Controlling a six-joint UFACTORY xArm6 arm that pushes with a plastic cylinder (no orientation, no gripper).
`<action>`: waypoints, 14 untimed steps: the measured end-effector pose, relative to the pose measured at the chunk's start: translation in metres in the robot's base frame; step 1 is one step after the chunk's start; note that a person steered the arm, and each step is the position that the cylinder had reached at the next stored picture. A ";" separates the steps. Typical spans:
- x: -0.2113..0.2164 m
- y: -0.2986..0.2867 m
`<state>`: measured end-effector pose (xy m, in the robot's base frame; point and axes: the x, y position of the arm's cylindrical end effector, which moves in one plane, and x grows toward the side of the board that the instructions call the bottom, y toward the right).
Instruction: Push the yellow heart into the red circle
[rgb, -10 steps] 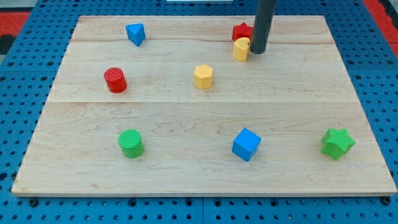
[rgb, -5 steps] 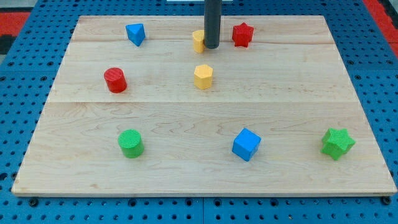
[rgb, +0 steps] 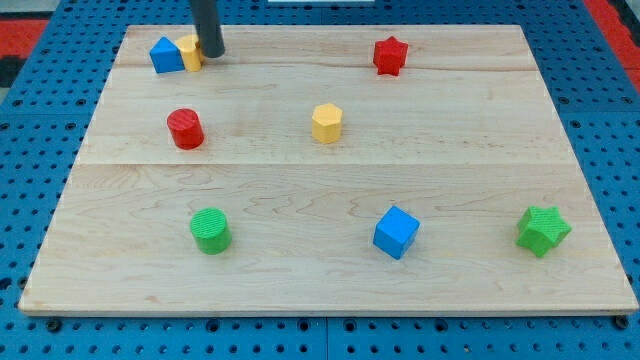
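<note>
My tip (rgb: 212, 55), the blunt lower end of a straight dark rod with no jaws to part or close, presses against the view's right side of the small yellow heart block (rgb: 189, 52) near the top left of the pale wooden board (rgb: 320, 290). The heart touches the blue triangular block (rgb: 165, 55) on its left. The red cylinder block (rgb: 185, 129) stands apart below them, and nothing on the board sits inside anything else.

**Eight blocks on one board**

We count eight small blocks on the pale wooden board (rgb: 480, 130):

- Two red: a cylinder (rgb: 185, 129) and a star (rgb: 390, 55).
- Two yellow: a hexagonal block (rgb: 326, 123) and a heart (rgb: 189, 51).
- Two blue: a cube (rgb: 396, 232) and a triangular block (rgb: 164, 55).
- Two green: a ribbed cylinder (rgb: 210, 230) and a star (rgb: 543, 230).
</note>
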<state>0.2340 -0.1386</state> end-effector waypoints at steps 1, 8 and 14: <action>-0.017 -0.030; 0.086 -0.040; 0.076 -0.052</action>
<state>0.3101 -0.1905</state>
